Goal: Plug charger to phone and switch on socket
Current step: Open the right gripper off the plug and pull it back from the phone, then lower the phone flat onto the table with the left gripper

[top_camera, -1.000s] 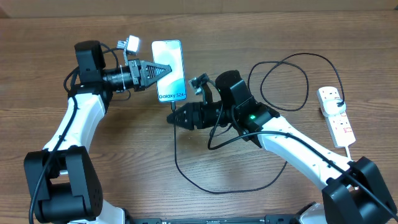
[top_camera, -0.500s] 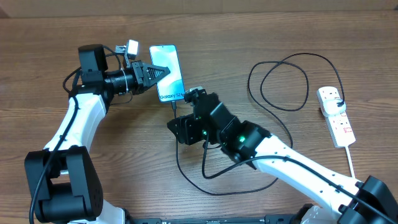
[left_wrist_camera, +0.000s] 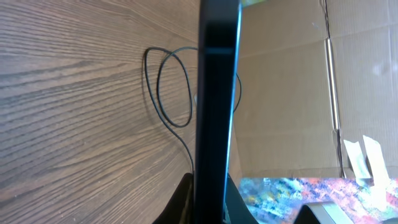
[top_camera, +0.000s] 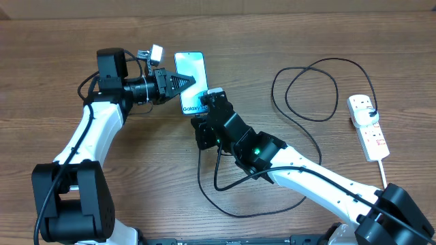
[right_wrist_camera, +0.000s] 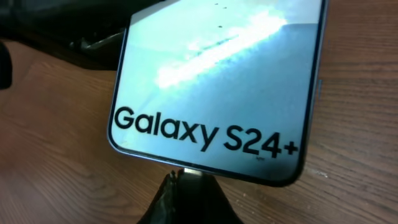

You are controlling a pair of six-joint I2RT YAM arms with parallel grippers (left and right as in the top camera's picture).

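Phone (top_camera: pixel 193 76) is at about 11 o'clock on the table (top_camera: pixel 150 184), clamped face-and-back by the left gripper (top_camera: pixel 178 82), which comes in from the phone's 9 o'clock side. Right gripper (right_wrist_camera: pixel 186 198) is pressed together at the phone's 6 o'clock end, pinching the connector tip (right_wrist_camera: pixel 189 173) of the charger (top_camera: pixel 313 120). Tip touches the bottom edge just under the "Galaxy S24+" text. Can't tell if it's seated in the port or only butted against the frame, because the pads block that spot.

Risks from here:
- If the tip is off the port, more push likely skids the phone in the left grip or cocks the plug sideways.
- Letting go before it's fully in: cable stiffness could pop it back out.
- Cable slack runs under the right forearm around 6 o'clock. A reach toward the socket (top_camera: pixel 368 126) at 3 o'clock could snag it and yank the plug.
- Socket switch is small and looks untouched. A closed gripper has to land on it cleanly, not shove the strip.

Views:
- Right wrist: the only one showing tip-to-edge contact. Overhead hides it under the gripper body.
- Overhead: the only one showing the socket clearly; also shows the cable loop at 1–2 o'clock.
- Left wrist: phone edge-on between the fingers, so the grip is confirmed. No port visible.
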